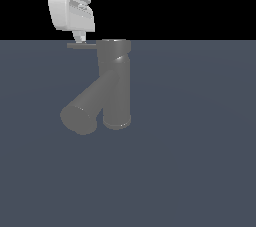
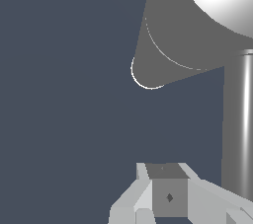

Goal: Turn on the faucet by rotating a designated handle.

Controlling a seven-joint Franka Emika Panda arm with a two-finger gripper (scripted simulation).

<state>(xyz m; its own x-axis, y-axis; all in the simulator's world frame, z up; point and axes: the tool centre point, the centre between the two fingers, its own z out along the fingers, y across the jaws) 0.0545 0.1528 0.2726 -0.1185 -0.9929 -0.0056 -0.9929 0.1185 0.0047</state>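
The dull grey faucet [image 1: 116,83] stands upright in the exterior view, its thick spout [image 1: 85,108] slanting down toward that view's left. The thin flat handle [image 1: 82,45] sticks out sideways from the top cap toward that view's left. My white gripper [image 1: 80,37] hangs right above the handle, fingertips down at the bar near its outer end, fingers together and holding nothing. In the wrist view the gripper [image 2: 168,188] shows with its fingers meeting. The handle [image 2: 241,119] runs beside them, not between them, and the faucet's upright body lies beyond.
The faucet stands on a plain blue-grey floor [image 1: 190,161] that fills the lower part of the exterior view. Behind it the background is black. Nothing else shows.
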